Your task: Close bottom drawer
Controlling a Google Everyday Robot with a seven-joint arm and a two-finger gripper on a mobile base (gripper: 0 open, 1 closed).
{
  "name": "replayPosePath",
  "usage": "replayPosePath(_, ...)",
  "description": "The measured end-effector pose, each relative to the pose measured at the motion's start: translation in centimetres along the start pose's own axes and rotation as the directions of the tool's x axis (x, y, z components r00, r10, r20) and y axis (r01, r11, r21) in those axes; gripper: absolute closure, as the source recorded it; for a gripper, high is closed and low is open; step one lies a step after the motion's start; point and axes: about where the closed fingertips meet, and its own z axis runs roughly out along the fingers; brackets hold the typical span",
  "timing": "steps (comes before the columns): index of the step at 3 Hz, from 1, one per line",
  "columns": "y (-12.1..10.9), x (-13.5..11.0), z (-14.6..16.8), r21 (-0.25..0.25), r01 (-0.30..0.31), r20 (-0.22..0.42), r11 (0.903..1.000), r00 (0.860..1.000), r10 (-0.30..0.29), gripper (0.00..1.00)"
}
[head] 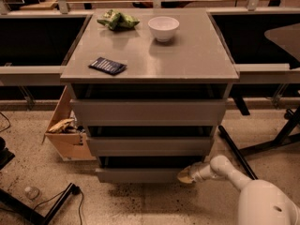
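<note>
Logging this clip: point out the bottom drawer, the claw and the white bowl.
bottom drawer (136,175): camera view, middle of its flat front.
claw (186,176): camera view, its tip, at the drawer front's right end.
white bowl (163,29): camera view, its outer wall.

A round white bowl (163,28) is sitting at the back of the flat grey cabinet top (187,60). A crumpled green snack bag (117,19) is lying just left of it, and a flat dark blue packet (108,65) is lying near the front left. An open brown cardboard box (65,137) is standing on the speckled floor (154,205) by the cabinet's left side. The gripper (186,176) is hanging low at the cabinet's front right.
</note>
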Motion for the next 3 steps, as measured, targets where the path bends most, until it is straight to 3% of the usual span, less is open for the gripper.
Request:
replayPosePath(1,0.01,0.00,0.01,0.000,0.000,0.000,1.0000,1.000,0.000,0.04)
replayPosePath(3,0.01,0.00,0.01,0.000,0.000,0.000,1.0000,1.000,0.000,0.00)
